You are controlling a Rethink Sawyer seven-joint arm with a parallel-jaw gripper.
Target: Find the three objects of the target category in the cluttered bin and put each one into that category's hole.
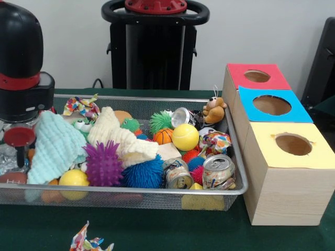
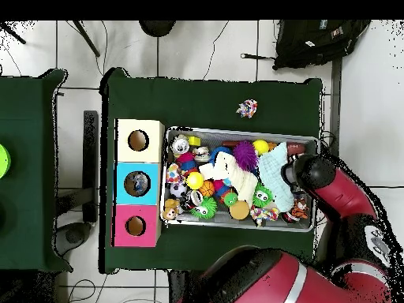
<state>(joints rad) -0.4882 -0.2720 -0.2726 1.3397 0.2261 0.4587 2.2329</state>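
You have a table [image 1: 157, 235] covered in dark green cloth, and on it stands a wire mesh bin [image 1: 157, 196] crammed with toys, cans and cloths. Just beside the bin, at its right end in the front view, sits a row of three wooden boxes [image 1: 288, 183], topped red, blue and yellow, each with a round hole. A small multicoloured crumpled toy [image 1: 89, 241] lies alone on the cloth, apart from the bin.
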